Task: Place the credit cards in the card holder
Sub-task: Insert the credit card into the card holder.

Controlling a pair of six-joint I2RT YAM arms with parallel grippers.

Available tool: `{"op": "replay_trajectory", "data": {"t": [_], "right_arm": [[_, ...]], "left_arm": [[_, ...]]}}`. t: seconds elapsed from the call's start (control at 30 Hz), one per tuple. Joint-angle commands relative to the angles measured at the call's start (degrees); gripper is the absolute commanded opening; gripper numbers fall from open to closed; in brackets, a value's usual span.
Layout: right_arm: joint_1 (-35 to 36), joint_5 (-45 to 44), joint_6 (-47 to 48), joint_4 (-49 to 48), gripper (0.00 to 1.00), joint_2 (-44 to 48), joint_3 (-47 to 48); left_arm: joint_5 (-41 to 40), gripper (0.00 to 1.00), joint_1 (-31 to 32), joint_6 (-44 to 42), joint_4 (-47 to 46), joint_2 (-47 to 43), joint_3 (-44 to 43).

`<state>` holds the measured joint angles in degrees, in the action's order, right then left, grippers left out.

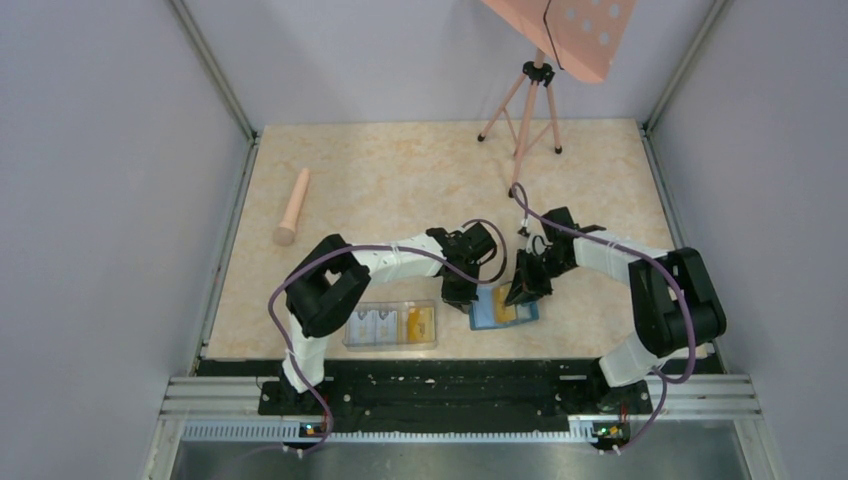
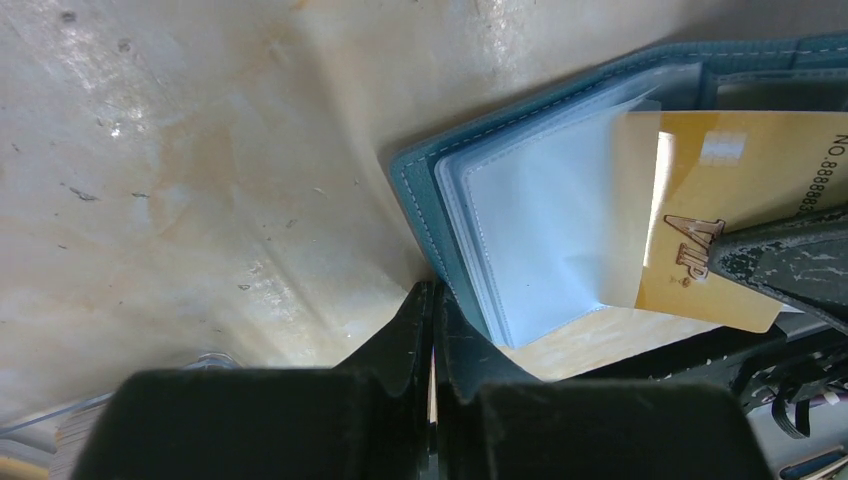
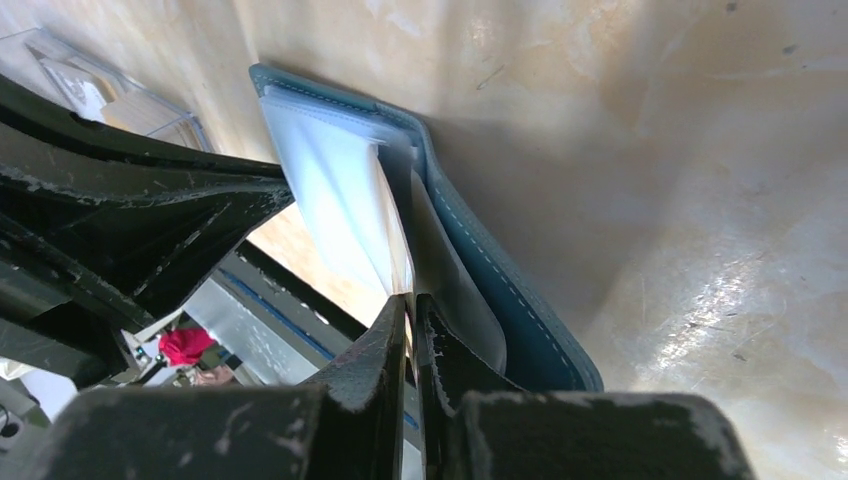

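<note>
— What's sitting in the clear box (image 1: 392, 338)?
— Credit cards (image 1: 380, 325). At its three o'clock the card holder (image 1: 484, 318) is lying open. The right gripper (image 3: 410, 305) is pinching a yellow card (image 2: 720, 190) into its sleeve, and the left gripper (image 2: 432, 300) is holding the edge of the card holder.

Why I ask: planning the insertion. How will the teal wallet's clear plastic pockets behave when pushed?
Probably floppy: the clear plastic pockets bow and fan apart. Likely slippery, given their glossy sheen. The flat gold plastic card looks stiffer, so it may buckle them.
</note>
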<state>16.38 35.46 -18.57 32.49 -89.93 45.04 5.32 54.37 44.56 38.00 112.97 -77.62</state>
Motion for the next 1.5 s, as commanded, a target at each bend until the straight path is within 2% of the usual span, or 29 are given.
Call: {"op": "replay_trajectory", "data": {"t": [0.0,0.13,0.3,0.5,0.67,0.83,0.87,0.93,1.23,1.47], "right_arm": [[1.73,-3.70,1.36,0.90,0.06,-1.62,0.78],[4.06,-6.82,0.39,1.55,0.16,-2.16,1.72],[6.22,-12.60,-1.14,4.56,0.23,-1.34,3.79],[8.80,-17.95,-2.51,7.23,0.43,0.40,5.82],[9.92,-19.98,-3.32,7.82,0.55,1.27,5.68],[10.15,-20.45,-4.24,8.33,0.61,3.43,5.74],[10.20,-20.55,-4.42,8.45,0.68,4.26,5.74],[10.16,-20.65,-4.66,8.46,0.72,5.93,5.98],[10.16,-21.67,-5.49,8.72,0.75,8.61,5.71],[10.21,-20.81,-5.32,6.54,0.68,4.20,3.51]], "left_arm": [[-0.55,0.03,0.74,-0.77,-0.66,1.68,-1.26],[-0.83,0.02,0.74,-0.85,-0.36,1.71,-1.39],[-0.84,0.02,0.74,-0.72,-0.20,1.58,-1.40],[-0.63,0.02,0.74,-0.48,-0.47,1.79,-1.37],[-0.12,0.02,0.82,-0.17,-1.21,1.64,-0.95],[0.17,0.02,0.83,-0.08,-1.52,1.85,-0.95],[0.25,0.02,0.87,-0.08,-1.64,1.87,-0.91],[0.37,0.02,0.91,0.00,-1.89,1.94,-0.92],[1.14,0.02,1.16,0.22,-3.01,1.64,-1.28],[1.74,0.02,1.26,0.20,-3.10,2.35,-1.66]]}}
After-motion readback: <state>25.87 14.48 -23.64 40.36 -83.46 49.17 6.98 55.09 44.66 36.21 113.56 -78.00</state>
